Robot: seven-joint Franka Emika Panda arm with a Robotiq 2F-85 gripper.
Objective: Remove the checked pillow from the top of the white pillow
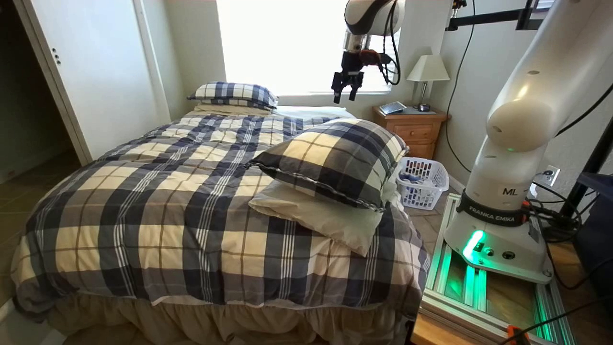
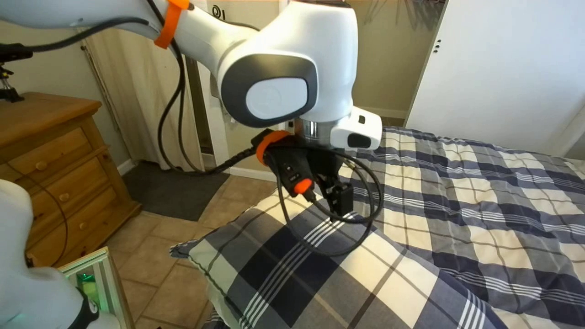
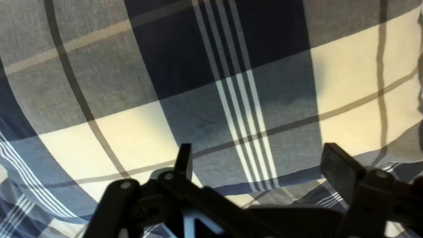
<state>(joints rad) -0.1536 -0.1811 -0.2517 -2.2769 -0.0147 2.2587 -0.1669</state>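
While the fingers (image 1: 337,88) stand wide apart above it, the checked pillow (image 1: 335,158) rests on top of the white pillow (image 1: 330,221), near the foot-end corner of the bed worktop (image 1: 158,211) closest to the robot base (image 1: 493,247). It lies skewed: in an exterior view its near edge slants from one corner aimed at the white door (image 1: 96,62) to another aimed toward the bed's foot. Foreshortening hides which side is longer, so I cannot tell its long axis. That near edge stops short of the white pillow's front corner, which juts out beneath. In the wrist view an edge of the checked pillow shows through the gap between the fingers. The broadest open room lies on the worktop toward the white door; more runs headward to another plaid pillow (image 1: 234,91). On the base's side, a white basket (image 1: 417,196) stands near the worktop's edge.
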